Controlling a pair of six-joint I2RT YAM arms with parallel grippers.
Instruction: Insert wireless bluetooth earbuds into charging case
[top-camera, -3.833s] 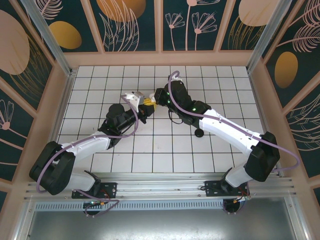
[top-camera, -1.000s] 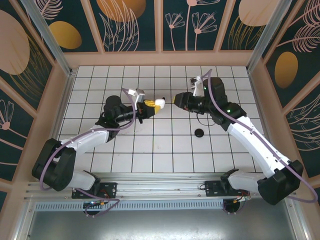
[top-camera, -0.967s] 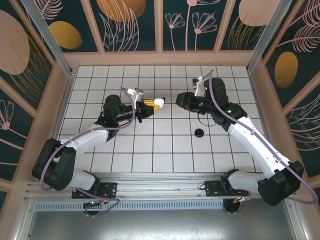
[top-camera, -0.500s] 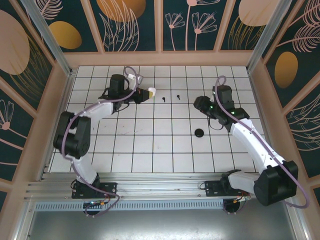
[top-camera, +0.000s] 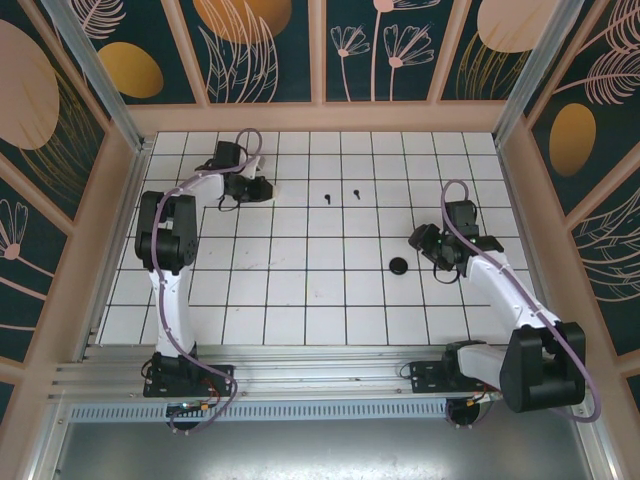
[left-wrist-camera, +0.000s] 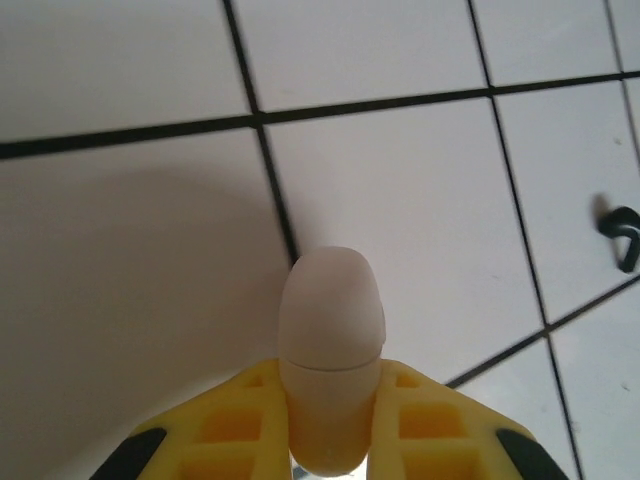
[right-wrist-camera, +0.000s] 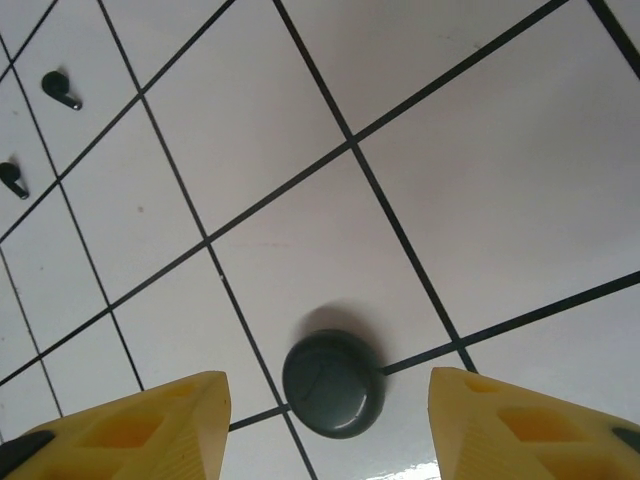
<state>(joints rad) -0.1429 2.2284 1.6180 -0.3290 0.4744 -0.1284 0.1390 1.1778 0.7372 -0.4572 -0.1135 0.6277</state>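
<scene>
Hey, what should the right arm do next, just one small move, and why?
Probably lower the right gripper onto the dark round piece: its open fingers frame it, while the left gripper holds the white capsule and both earbuds lie loose.

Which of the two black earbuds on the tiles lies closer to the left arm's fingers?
The left-hand earbud: it lies on the side toward the left arm's fingers, which clamp a white case; the other earbud sits further right.

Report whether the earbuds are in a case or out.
Out: one earbud and the other earbud lie bare on the white tiles, apart from the dark round object.
</scene>
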